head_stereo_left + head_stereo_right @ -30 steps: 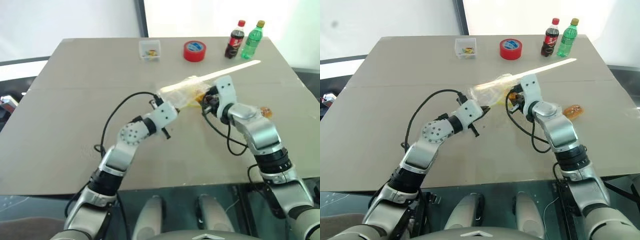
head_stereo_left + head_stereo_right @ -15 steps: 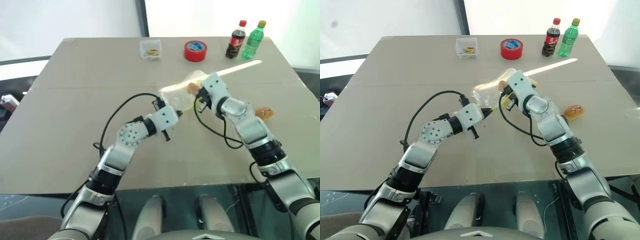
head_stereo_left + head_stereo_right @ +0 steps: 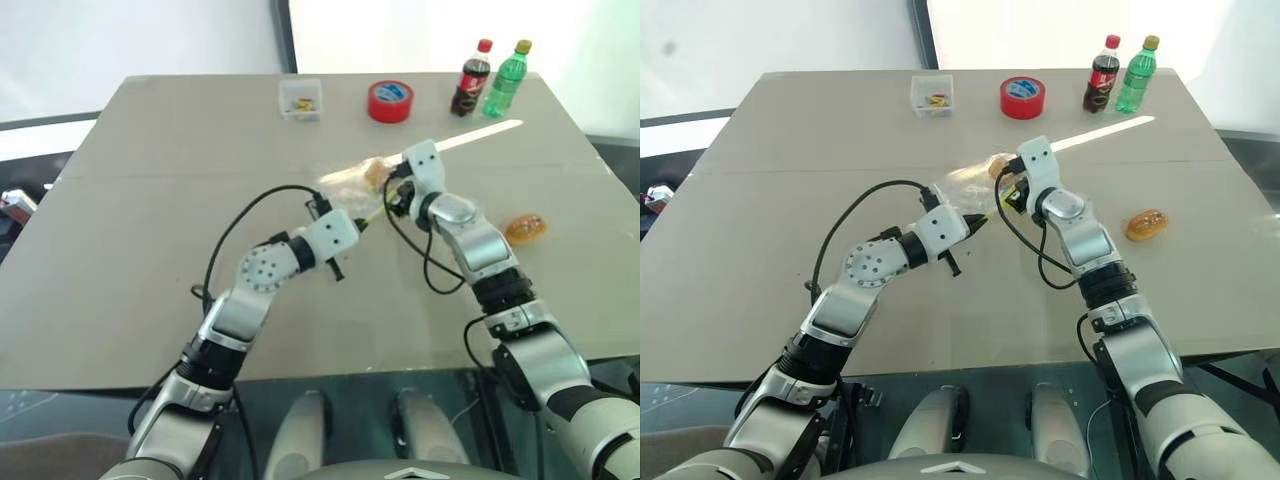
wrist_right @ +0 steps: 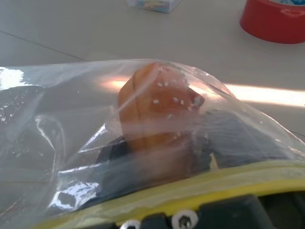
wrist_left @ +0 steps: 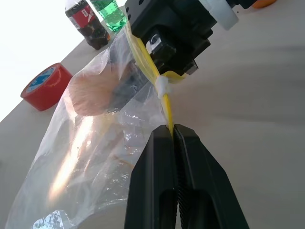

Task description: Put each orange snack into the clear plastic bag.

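A plain tan surface (image 3: 760,250) carries the work. Nearest, the left pincer (image 5: 172,136) is clamped together on the yellow strip of the clear plastic bag (image 5: 90,143), holding its mouth up. Just beyond, the right pincer (image 3: 1002,178) reaches inside the bag with one orange snack (image 4: 152,105) at its tips; its fingers stand apart. Best let go deep inside, then draw straight back. The other orange snack (image 3: 1146,223) lies well off to that pincer's right.

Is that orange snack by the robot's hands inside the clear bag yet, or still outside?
Inside. The orange snack sits behind the clear plastic bag film, past its yellow strip; the second snack lies on the table.
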Robot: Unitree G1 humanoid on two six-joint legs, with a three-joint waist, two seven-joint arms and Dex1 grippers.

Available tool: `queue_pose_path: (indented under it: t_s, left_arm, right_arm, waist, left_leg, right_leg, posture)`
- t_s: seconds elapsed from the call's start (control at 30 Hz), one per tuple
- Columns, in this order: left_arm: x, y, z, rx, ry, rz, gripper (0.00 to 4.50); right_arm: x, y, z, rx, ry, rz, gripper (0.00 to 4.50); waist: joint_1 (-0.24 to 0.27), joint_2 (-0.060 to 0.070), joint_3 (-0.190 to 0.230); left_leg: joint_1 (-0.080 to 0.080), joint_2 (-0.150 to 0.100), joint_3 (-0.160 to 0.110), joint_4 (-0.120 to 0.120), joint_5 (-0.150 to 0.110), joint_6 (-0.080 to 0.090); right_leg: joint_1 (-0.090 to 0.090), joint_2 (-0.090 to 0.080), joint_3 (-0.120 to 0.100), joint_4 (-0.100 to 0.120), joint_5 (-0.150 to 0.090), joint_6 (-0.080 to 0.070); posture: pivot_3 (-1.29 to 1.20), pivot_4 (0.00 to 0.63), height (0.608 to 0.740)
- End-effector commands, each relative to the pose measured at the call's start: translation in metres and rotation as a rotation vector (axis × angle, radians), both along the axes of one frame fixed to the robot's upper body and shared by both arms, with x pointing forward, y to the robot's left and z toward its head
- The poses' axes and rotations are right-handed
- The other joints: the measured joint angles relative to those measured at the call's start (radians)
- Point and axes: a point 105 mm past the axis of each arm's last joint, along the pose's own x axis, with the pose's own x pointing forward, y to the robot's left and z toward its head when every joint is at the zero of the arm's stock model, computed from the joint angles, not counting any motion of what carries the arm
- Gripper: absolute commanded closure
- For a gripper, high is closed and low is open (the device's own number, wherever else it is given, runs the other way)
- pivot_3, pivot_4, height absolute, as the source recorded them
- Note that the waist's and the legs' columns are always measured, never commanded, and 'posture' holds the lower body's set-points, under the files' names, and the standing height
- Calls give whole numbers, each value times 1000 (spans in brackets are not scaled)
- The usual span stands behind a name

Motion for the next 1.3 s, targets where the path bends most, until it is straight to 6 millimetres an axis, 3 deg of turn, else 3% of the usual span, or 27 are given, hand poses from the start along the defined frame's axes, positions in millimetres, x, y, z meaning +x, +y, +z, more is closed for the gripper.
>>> queue_pose_path:
  t_s: [0.03,0.2,0.43,0.53,0.77,1.1,1.3]
  left_arm:
    - [5,3,11,-40,-27,36,4500]
    - [8,4,9,-50,-20,67,4500]
    - [9,3,7,-61,-16,80,4500]
    - [9,2,7,-64,-15,81,4500]
    - [8,-3,5,-72,-8,74,4500]
    - [9,-2,2,-54,-6,67,4500]
    - [9,-3,1,-46,-6,61,4500]
  right_arm:
    - [-20,9,16,5,-13,160,467]
    - [-39,-18,20,43,77,196,467]
    - [-71,-78,18,-41,170,201,467]
    - [-76,-112,18,-60,199,115,467]
    - [-63,-193,13,-94,236,-265,467]
    - [-63,-214,3,-42,288,-499,467]
    - [-66,-220,10,19,296,-605,467]
  waist:
    - [0,0,0]
    - [1,0,0]
    - [8,0,0]
    - [8,0,0]
    - [4,0,0]
    - [6,0,0]
    - [7,0,0]
  left_leg:
    - [0,0,0,0,0,0]
    - [0,0,0,0,0,0]
    - [0,0,0,0,0,0]
    - [0,0,0,0,0,0]
    - [0,0,1,1,0,0]
    - [0,0,1,1,0,0]
    - [0,0,1,1,0,0]
  right_leg:
    - [0,0,0,0,0,0]
    - [0,0,0,0,0,0]
    - [1,0,0,-1,0,0]
    - [1,0,0,-1,0,0]
    - [1,0,1,0,0,0]
    - [1,0,2,0,0,0]
    - [1,0,1,0,0,0]
  posture:
    - [0,150,740]
    - [0,150,740]
    - [0,150,740]
    - [0,150,740]
    - [0,150,740]
    - [0,150,740]
    - [0,150,740]
